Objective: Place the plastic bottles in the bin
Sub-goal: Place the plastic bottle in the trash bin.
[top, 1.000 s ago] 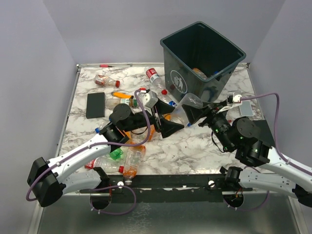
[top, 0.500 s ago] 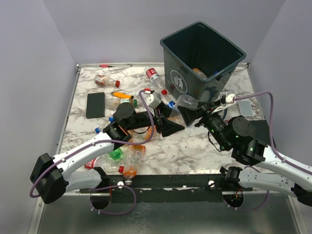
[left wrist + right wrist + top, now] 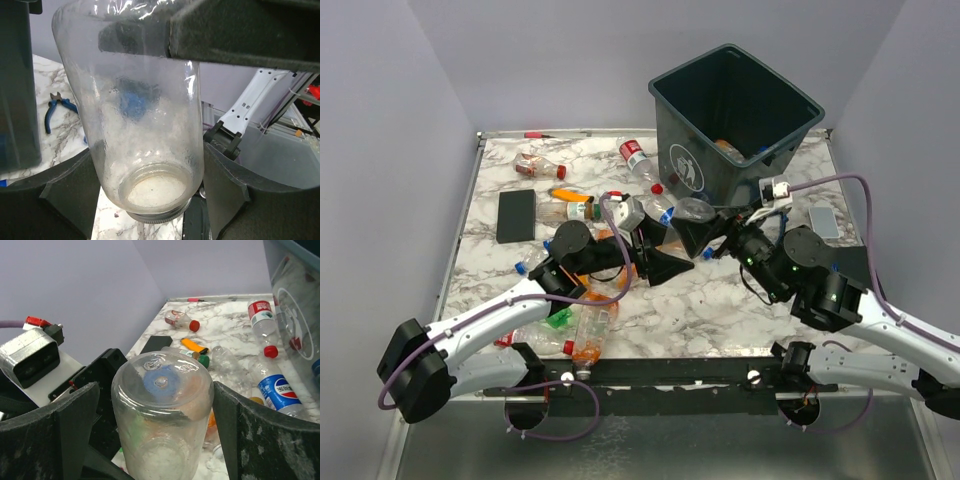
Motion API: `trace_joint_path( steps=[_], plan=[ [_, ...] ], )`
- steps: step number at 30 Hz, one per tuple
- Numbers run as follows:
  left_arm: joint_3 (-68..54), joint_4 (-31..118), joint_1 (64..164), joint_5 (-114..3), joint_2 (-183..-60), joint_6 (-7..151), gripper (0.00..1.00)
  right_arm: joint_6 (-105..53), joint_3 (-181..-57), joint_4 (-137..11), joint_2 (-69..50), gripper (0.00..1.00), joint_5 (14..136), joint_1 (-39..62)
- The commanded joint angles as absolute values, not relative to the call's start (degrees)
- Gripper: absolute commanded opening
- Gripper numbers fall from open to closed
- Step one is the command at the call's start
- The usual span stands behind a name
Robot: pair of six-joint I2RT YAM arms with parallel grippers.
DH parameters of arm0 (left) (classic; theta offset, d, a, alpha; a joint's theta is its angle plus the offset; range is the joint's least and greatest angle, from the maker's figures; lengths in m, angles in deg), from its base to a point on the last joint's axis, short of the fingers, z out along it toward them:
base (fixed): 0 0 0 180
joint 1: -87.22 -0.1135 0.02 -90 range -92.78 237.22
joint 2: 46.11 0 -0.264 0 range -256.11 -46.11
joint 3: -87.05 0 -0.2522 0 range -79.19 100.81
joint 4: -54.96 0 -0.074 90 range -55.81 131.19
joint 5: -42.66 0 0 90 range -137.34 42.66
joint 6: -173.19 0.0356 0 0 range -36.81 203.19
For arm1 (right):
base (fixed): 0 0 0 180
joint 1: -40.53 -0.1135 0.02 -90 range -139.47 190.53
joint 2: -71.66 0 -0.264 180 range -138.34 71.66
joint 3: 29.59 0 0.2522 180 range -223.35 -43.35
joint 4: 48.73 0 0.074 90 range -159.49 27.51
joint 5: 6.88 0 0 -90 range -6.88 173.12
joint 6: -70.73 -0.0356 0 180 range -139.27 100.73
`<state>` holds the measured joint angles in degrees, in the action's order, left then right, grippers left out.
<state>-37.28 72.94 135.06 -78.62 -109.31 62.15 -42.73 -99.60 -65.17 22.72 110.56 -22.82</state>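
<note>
Left gripper [image 3: 147,165] jaws pressed on both sides of the clear bottle [image 3: 145,100] | right gripper [image 3: 156,390] jaws stood apart around the same bottle, a slim gap on one side | bottle hung above the marble table [image 3: 720,300], between both grippers, just before the bin [image 3: 715,170].

The clear bottle [image 3: 145,125] is plastic, shiny and a bit foggy. The black fingers [image 3: 65,200] look dull and rough. The bin [image 3: 672,130] is smooth dark plastic; the table [image 3: 720,300] looks like marble.

One bin [image 3: 672,135], roughly ten bottles [image 3: 592,328]
</note>
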Motion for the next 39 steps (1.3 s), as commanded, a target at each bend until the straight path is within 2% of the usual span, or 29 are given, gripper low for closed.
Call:
trace_joint_path(
  steps=[1, 17, 20, 23, 25, 26, 29, 30, 35, 39],
  plan=[
    [-38.97, 77.10, 135.45, -74.31, -107.76, 63.66, 0.28, -50.99, -103.59, -71.32, 20.05, 0.95, 104.53, -23.28],
    [-41.90, 79.04, 135.47, -70.63, -103.77, 65.47, 0.15, -55.67, -108.41, -82.53, 13.87, 0.93, 105.06, -23.13],
    [-42.02, 79.04, 135.46, -71.01, -103.81, 65.44, 0.15, -55.08, -107.95, -81.44, 14.22, 0.84, 104.60, -23.11],
    [-42.23, 79.05, 135.51, -70.89, -103.70, 65.39, 0.17, -54.25, -106.78, -78.29, 15.30, 0.69, 104.16, -23.11],
    [-42.56, 79.00, 135.52, -70.52, -103.40, 65.43, 0.26, -53.54, -106.08, -76.41, 16.20, 0.61, 104.21, -23.15],
    [-42.85, 78.99, 135.52, -70.20, -103.13, 65.45, 0.36, -53.06, -105.97, -75.70, 16.41, 0.57, 104.23, -23.15],
    [-43.44, 78.99, 135.73, -68.59, -102.19, 65.42, 0.85, -51.20, -106.45, -74.00, 17.38, 0.52, 104.64, -23.10],
    [-43.75, 78.99, 135.79, -67.57, -101.75, 65.42, 0.97, -50.21, -107.09, -73.81, 17.67, 0.51, 105.29, -23.10],
    [-45.33, 79.07, 136.06, -61.03, -99.38, 66.12, 0.99, -39.22, -116.14, -75.55, 17.58, 0.51, 113.79, -23.10],
    [-46.70, 78.99, 136.00, -53.94, -97.51, 67.39, 0.99, -24.48, -126.13, -73.63, 13.54, 0.50, 124.25, -23.11]
  ],
)
